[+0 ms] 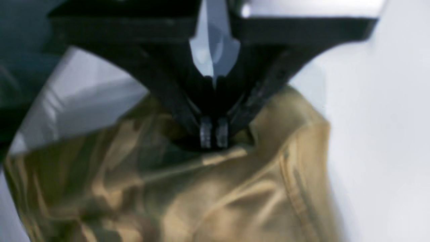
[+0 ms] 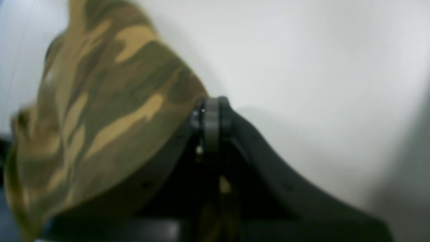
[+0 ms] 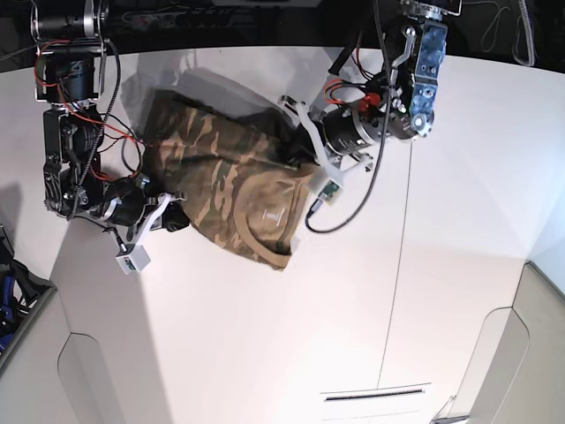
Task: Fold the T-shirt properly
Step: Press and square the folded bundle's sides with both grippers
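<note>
The camouflage T-shirt (image 3: 225, 177) lies bunched on the white table (image 3: 265, 336), partly folded over, with its tan neck band (image 3: 265, 237) and pale label (image 3: 272, 215) facing the near side. My left gripper (image 3: 298, 152) is at the shirt's right edge. In the left wrist view it (image 1: 214, 136) is shut on a fold of the cloth (image 1: 201, 191). My right gripper (image 3: 179, 218) is at the shirt's left edge. In the right wrist view it (image 2: 210, 114) is shut, with the shirt (image 2: 111, 111) draped over one finger and pinched between the jaws.
A seam (image 3: 402, 238) runs down the table to the right of the shirt. A dark object (image 3: 11, 296) sits past the table's left edge. A narrow slot (image 3: 375, 395) lies near the front. Cables (image 3: 353, 208) hang from the left arm by the shirt.
</note>
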Available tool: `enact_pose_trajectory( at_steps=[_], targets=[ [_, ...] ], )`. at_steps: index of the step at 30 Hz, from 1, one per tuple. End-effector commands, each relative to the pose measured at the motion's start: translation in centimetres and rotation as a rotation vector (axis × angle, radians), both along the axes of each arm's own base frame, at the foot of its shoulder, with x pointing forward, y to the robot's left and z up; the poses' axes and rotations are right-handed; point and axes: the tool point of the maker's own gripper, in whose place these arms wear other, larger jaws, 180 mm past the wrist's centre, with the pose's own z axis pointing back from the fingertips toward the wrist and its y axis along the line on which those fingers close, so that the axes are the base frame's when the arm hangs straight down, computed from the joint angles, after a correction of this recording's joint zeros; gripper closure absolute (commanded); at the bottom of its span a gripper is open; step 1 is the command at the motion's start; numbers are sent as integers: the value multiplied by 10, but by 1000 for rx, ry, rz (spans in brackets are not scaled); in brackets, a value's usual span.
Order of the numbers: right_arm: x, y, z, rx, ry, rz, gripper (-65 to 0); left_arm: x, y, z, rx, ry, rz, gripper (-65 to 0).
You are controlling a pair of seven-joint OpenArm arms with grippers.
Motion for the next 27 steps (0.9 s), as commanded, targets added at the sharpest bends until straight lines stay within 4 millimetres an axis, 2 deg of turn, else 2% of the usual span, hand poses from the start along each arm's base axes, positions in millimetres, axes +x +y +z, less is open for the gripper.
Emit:
enact_pose_trajectory(
  at_steps=[1,5,9,13,17,23,27],
  targets=[
    [8,-2,13,18,-38,0,0,16,4,11,-24,-40,24,-8],
    [-12,6,9,62,-11,11,0,38,25,-1,-10,-10,97,-8],
    [-35,15,8,89,-8,27,0,57,30,-8,-8,7,113,-8],
    [-55,27,12,100,-25,48,0,80,32,0,-11,-15,121,-8],
    [-74,41,13,124,-22,61,0,93,32,10,-10,-46,121,-8],
    [-80,62,15,176,-20,59,0,104,39,20,2,-76,122,-8],
    [-79,59,13,151,-20,59,0,104,43,19,15,-69,121,-8]
  ],
)
